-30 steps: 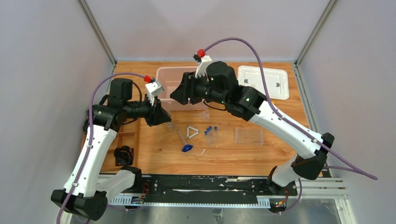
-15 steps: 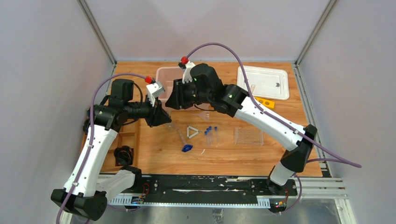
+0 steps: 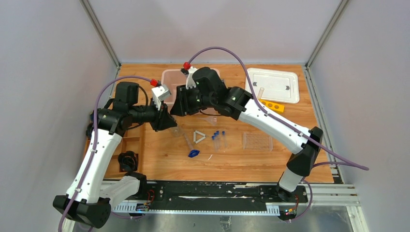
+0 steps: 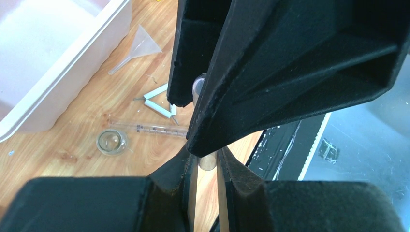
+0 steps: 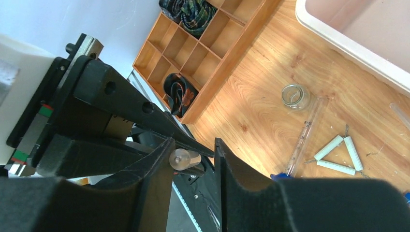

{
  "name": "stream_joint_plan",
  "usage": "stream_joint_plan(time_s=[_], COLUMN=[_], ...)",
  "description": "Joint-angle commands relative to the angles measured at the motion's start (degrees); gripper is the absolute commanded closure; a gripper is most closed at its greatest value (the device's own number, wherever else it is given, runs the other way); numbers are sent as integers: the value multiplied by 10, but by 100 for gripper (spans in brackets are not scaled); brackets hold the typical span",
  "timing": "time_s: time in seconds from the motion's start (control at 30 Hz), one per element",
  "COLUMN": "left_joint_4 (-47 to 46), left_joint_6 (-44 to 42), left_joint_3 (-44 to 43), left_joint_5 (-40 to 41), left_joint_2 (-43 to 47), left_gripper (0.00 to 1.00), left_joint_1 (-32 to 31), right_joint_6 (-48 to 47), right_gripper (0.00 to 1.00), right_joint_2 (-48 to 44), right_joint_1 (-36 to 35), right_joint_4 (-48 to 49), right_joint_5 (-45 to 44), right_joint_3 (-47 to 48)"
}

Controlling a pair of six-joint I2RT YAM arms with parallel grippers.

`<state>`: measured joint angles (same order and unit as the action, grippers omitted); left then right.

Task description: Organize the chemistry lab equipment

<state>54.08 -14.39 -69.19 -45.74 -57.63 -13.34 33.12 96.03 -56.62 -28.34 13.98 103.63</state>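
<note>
Moved: the right arm has swung left since a second ago, so the right gripper [image 3: 176,107] now sits just beside the left gripper [image 3: 167,121]; this uncovers a flat yellow tube rack [image 3: 270,105] by the white rectangular lid [image 3: 273,84]; the left arm has kept its place
Top view, table: the small clear tubes with blue caps [image 3: 218,139] lie between the white triangle [image 3: 199,137] and the clear tube rack [image 3: 257,141]; the blue foot of the measuring cylinder lies near the triangle, on its near side; the clear funnel [image 3: 211,119] lies by the pink plastic bin [image 3: 169,77]
Top view, fingers: I cannot tell, both sets are hidden by the gripper bodies
Left wrist view, fingers: narrow, pinching a short clear tube [image 4: 208,162] whose rounded far end sits between the right gripper's black fingers
Left wrist view, below: the funnel [image 4: 145,43], the triangle [image 4: 159,99], a clear measuring cylinder and a small clear beaker [image 4: 112,141], upright on the wood beside the bin [image 4: 58,48]
Right wrist view, fingers: apart, set either side of the tube's end [image 5: 181,158], with a gap showing on one side
Right wrist view, below: the beaker [image 5: 295,96], cylinder [image 5: 307,133] and triangle [image 5: 336,154] on the table, near a wooden compartment tray [image 5: 208,48]
</note>
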Motion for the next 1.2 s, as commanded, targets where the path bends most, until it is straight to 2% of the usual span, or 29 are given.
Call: stream_joint_plan(time_s=[0.0,0.1,0.13,0.2,0.23,0.33,0.37,0.5,0.7,0.87,1.17], left_joint_4=[-10,-10,-10,-10,-10,-10,-10,-10,-10,-9,-9], left_joint_6=[0,-1,-1,0,2,11,14,34,62,72,69], left_joint_3=[-1,-1,-1,-1,-1,-4,-7,-21,-31,-29,-25], left_joint_5=[0,4,4,5,6,19,25,67,132,151,170], left_joint_2=[0,4,4,3,2,-2,-3,-10,-35,-49,-47], left_gripper=[98,94,92,84,72,12,2,0,0,0,0], left_joint_1=[-4,-4,-4,-4,-4,-3,-4,-4,-4,-4,-3], right_joint_6=[-8,-7,-7,-10,-13,-25,-30,-67,-121,-121,-123], right_gripper=[62,78,88,99,100,100,100,100,100,100,100], right_joint_2=[3,-7,-15,-27,-38,-67,-81,-150,-274,-335,-328], right_joint_1=[-4,-4,-4,-2,1,21,31,88,214,325,375], right_joint_4=[-16,-8,-4,1,1,1,-1,-32,-46,-24,50], right_joint_5=[5,-15,-22,-43,-52,-74,-81,-164,-308,-353,-426], right_joint_3=[16,9,4,-8,-14,-41,-53,-125,-289,-389,-467])
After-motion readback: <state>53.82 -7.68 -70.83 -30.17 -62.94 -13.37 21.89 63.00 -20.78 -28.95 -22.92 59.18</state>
